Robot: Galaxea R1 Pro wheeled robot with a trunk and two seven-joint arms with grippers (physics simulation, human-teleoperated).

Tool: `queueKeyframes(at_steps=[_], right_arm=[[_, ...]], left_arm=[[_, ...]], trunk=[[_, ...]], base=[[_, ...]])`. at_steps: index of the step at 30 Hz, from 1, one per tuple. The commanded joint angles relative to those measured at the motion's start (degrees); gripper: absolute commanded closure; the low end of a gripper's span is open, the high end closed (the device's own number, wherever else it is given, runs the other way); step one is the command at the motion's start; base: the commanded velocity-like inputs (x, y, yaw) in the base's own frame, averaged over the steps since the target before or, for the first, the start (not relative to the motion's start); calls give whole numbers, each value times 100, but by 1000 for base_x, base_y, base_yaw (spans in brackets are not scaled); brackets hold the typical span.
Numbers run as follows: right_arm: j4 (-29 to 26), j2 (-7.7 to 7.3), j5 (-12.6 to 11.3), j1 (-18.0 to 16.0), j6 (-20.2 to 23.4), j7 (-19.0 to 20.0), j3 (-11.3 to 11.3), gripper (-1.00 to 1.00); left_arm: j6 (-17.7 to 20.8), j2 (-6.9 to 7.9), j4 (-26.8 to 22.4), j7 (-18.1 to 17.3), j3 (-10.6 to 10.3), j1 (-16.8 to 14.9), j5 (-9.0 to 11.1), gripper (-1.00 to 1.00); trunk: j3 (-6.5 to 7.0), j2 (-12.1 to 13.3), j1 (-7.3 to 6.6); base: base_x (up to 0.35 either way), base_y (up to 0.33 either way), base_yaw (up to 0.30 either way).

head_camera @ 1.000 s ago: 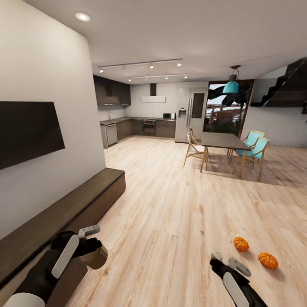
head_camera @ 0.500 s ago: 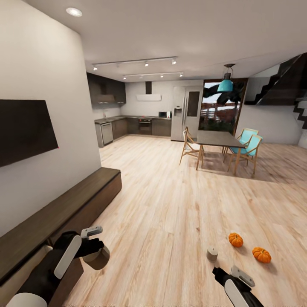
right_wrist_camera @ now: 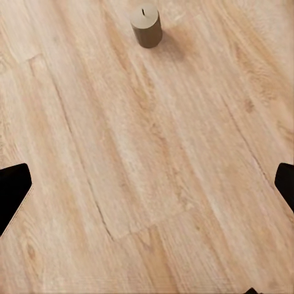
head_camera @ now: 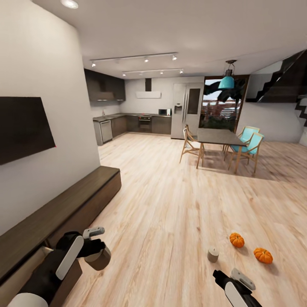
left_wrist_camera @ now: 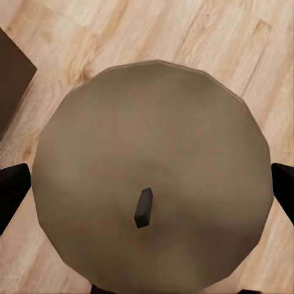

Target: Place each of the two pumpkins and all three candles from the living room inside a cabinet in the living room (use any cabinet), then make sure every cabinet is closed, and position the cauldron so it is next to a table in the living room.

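Left gripper (head_camera: 99, 251) is clamped on a candle (left_wrist_camera: 150, 184), fingers on either side of the tan cylinder, wick end facing the wrist camera; in the head view it hangs just off the near end of the cabinet (head_camera: 72, 202), above floor. Right gripper (head_camera: 232, 279) is spread wide with nothing between its fingers, low at your right, pointed at bare floor (right_wrist_camera: 147, 171). A second candle (head_camera: 213, 255) stands upright on the boards just ahead of it, well outside the fingers. Two pumpkins (head_camera: 237, 240) (head_camera: 263, 255) sit on the floor a little further out, side by side, near that candle but apart from it. Cabinet is long, low, dark, with plain fronts; something at its near end beside your left forearm looks ajar, but I cannot tell whether a door is properly open. My read: you are carrying the first candle to the cabinet. Settle which panel is open before you swing in. Keep the candle upright and low, clear the door edge and the top's lip, set it well inside so the door can shut afterwards, and only then let go. Risk: clipping the cabinet front with the left forearm. Third candle and cauldron unaccounted for.
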Motion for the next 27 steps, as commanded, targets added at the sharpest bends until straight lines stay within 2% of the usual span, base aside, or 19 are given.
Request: queueKeyframes(at_steps=[1, 6, 27], right_arm=[[-13, -1, -27, -2, 29, -30, 5, -100], [-12, 3, -39, -2, 16, -26, 5, -100], [5, -6, -32, -2, -114, -22, 5, -100]], left_arm=[[9, 6, -7, 63, -36, -5, 56, 100], [9, 12, -7, 65, -98, -5, 53, 100], [8, 14, -7, 65, -108, -5, 60, 100]], trunk=[[-9, -6, 4], [-10, -6, 4], [-10, -6, 4]], base=[[297, 0, -69], [313, 0, -209], [321, 0, -274]])
